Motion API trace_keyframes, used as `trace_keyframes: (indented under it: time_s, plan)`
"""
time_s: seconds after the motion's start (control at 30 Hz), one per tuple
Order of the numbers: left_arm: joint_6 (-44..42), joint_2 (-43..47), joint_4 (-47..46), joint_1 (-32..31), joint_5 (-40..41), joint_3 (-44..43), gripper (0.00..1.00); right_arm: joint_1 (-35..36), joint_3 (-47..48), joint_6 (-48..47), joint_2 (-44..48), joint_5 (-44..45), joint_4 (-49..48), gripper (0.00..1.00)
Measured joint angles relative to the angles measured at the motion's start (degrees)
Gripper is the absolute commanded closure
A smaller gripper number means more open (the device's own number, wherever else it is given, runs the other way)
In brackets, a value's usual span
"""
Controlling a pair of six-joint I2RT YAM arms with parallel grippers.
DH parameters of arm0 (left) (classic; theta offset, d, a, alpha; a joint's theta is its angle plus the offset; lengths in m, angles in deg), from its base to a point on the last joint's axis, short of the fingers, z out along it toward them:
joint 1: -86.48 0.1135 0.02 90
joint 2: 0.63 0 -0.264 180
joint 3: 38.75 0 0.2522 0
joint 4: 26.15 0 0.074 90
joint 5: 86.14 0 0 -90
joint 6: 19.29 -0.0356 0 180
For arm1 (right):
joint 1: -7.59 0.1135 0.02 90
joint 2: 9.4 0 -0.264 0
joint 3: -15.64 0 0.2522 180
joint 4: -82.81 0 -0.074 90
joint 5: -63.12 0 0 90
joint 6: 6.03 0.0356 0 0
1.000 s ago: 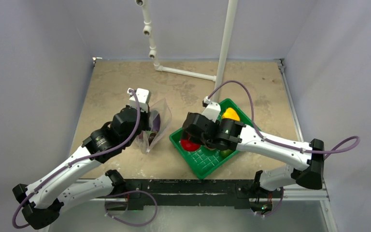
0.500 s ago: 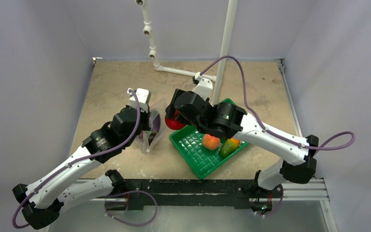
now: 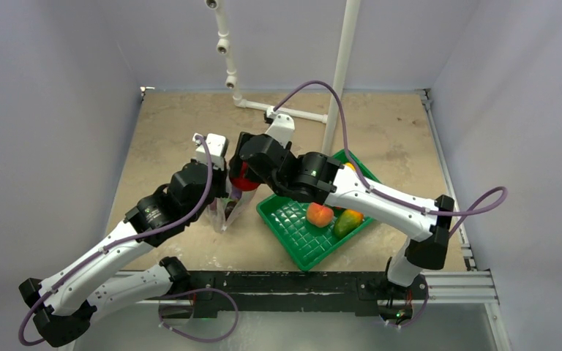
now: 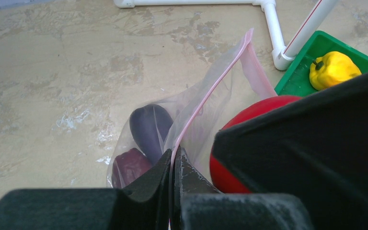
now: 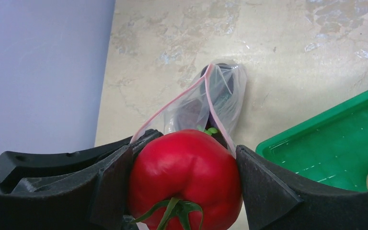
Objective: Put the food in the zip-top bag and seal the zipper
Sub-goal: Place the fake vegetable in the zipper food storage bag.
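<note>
The left fingers (image 4: 172, 165) were pinched shut on the bag's (image 4: 206, 103) pink zipper (image 4: 211, 88), propping its mouth open. Just beyond them, the right fingers (image 5: 183, 155), spread wide, gripped the tomato (image 5: 187, 187) over that mouth. It likely needed lowering inside next, then release.

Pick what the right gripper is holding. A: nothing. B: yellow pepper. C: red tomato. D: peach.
C: the right gripper is closed around the red tomato, while the yellow pepper lies in the green tray.
</note>
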Motion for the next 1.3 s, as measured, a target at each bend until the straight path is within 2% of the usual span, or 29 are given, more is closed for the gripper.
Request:
trace_keyframes:
  time_s: [0.2,0.43,0.77,1.03,1.3]
  plan:
    - [0.00,0.00,0.00,0.00,0.00,0.00,1.00,-0.09,0.04,-0.57,-2.16,-0.22,-1.53,0.39]
    - [0.00,0.00,0.17,0.22,0.00,0.00,1.00,-0.72,0.04,-0.79,-3.17,-0.28,-1.95,0.19]
    - [0.00,0.00,0.39,0.33,0.07,0.00,1.00,-1.14,-0.61,-0.72,-3.19,-0.48,-1.92,0.11]
    - [0.00,0.00,0.35,0.33,-0.09,0.00,1.00,-1.11,-1.77,-0.31,-2.08,-0.61,-2.32,0.13]
    - [0.00,-0.02,0.37,0.33,-0.24,0.00,1.00,-1.14,-6.25,2.03,4.13,0.63,-1.66,0.15]
